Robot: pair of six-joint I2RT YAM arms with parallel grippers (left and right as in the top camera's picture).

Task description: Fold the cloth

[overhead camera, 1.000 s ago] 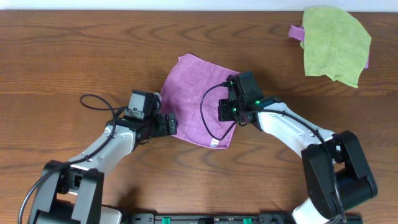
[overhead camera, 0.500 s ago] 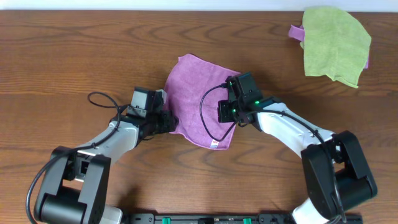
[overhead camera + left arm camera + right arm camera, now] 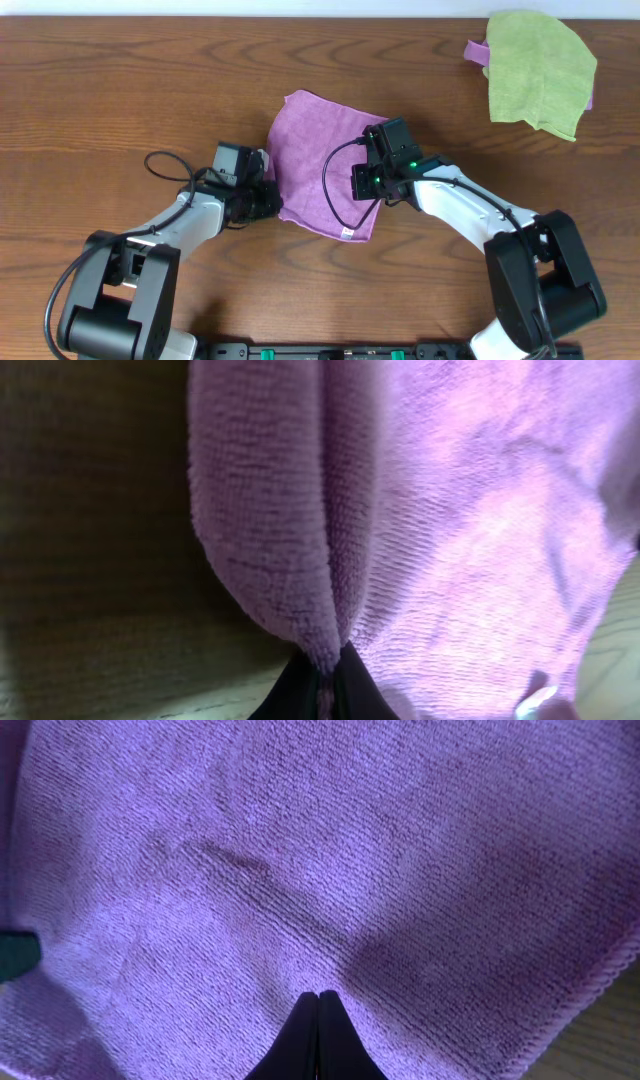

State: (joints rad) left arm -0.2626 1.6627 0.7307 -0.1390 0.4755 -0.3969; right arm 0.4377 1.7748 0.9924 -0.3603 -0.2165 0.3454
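overhead: cloth [image 3: 315,150] skewed, corner up-left

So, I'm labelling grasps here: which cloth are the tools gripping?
The purple cloth mid-table: left tool and right tool both pinch it. The lime-green cloth lies untouched at the far corner.

Even overhead light is rendering the table [image 3: 100,80] sharp, with soft shadows. The left wrist view is blurring the cloth [image 3: 450,510], darkening at left.

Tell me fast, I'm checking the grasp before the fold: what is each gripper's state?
Left gripper: shut on the cloth, at its edge.
Right gripper: shut on the cloth too.
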